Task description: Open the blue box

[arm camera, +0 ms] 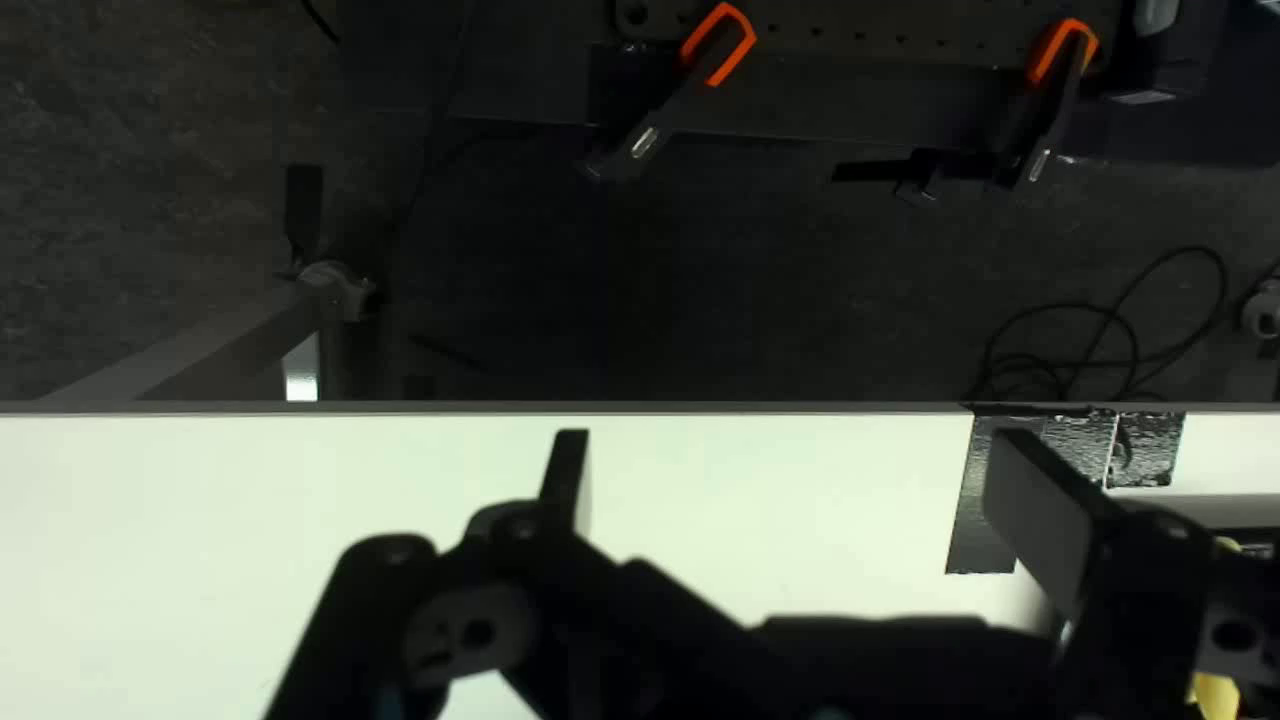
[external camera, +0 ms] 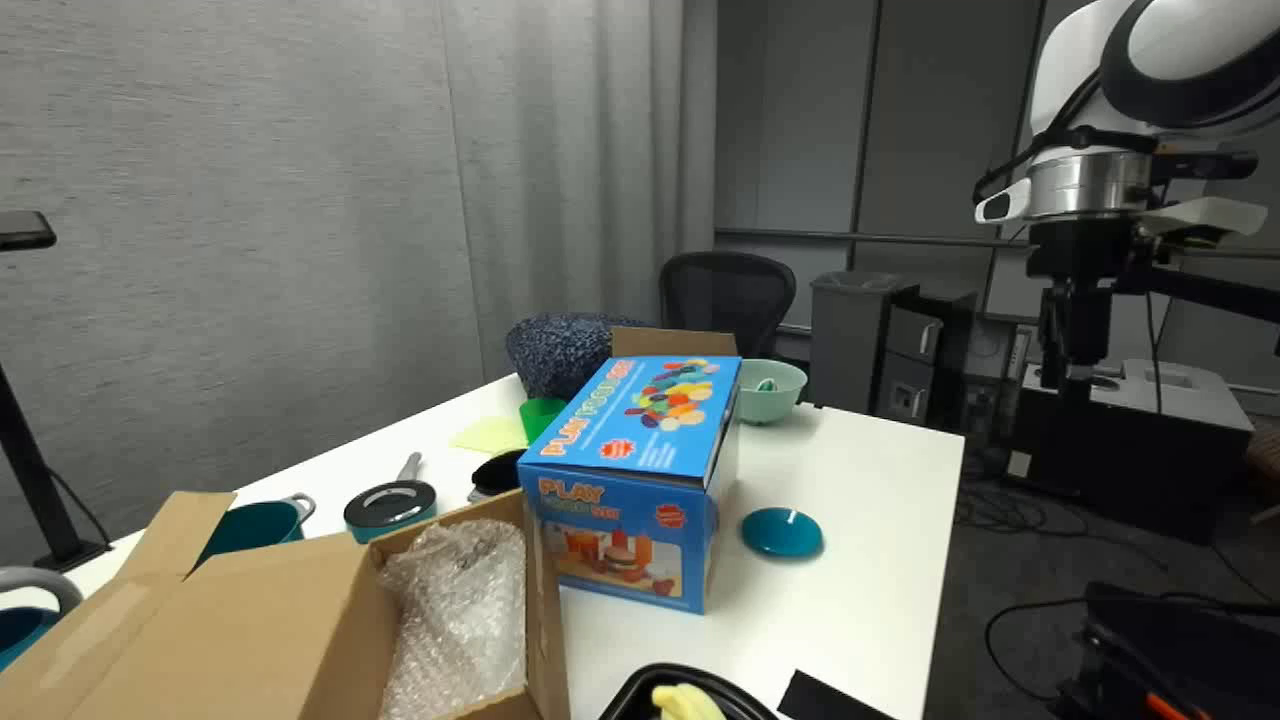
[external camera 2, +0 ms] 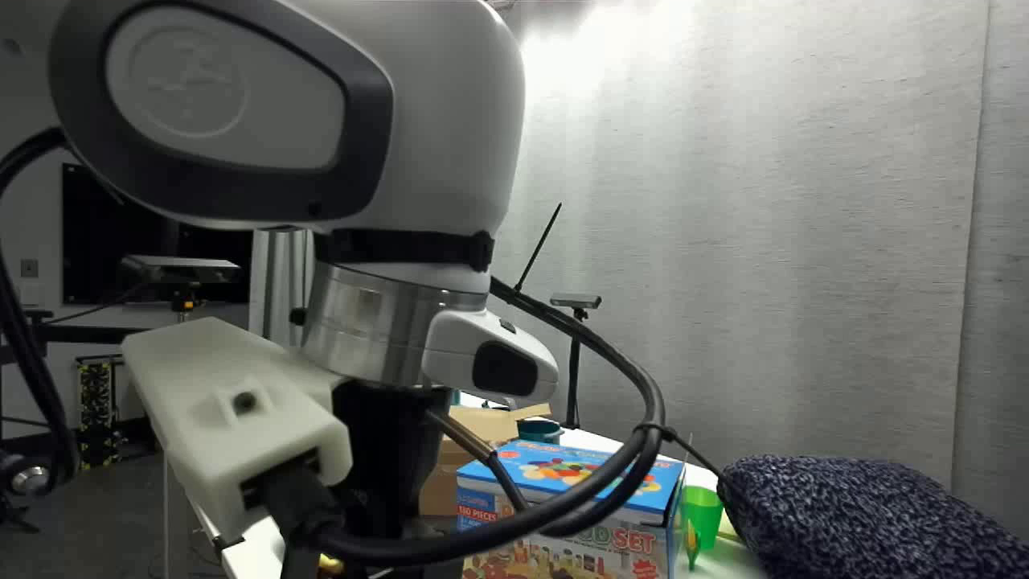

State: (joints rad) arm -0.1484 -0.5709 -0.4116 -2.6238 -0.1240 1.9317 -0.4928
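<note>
Blue and printed with orange lettering and pictures of food, the rectangular cardboard box (external camera: 615, 480) stands on the white tabletop (external camera: 860, 470), near the middle of the scene in an exterior view. Its top panel lies across it, and a narrow dark gap shows under the right edge. Just beyond its far end stands a plain brown cardboard flap (external camera: 675, 342); I cannot tell whether it joins the box. Near and to the left sits a larger brown cardboard carton (external camera: 260, 620) with crumpled clear bubble wrap (external camera: 455, 610) inside. To the right of the box lies a glossy teal round disc (external camera: 782, 532); just beyond the box's far end, slightly to the right, stands a pale green round bowl (external camera: 772, 403), and beyond the box a dark speckled fabric cushion (external camera: 560, 352).

My pincer (arm camera: 792, 445) is released: the wrist view shows its two black fingers (arm camera: 566, 475) spread wide apart against the white tabletop, with dark floor (arm camera: 640, 270) past the edge. In an exterior view my white arm (external camera: 1200, 40) stands at the right, pincer pointing down, well apart from the box. In an exterior view thick black cables (external camera 2: 402, 552) cross in front of the box.
</note>
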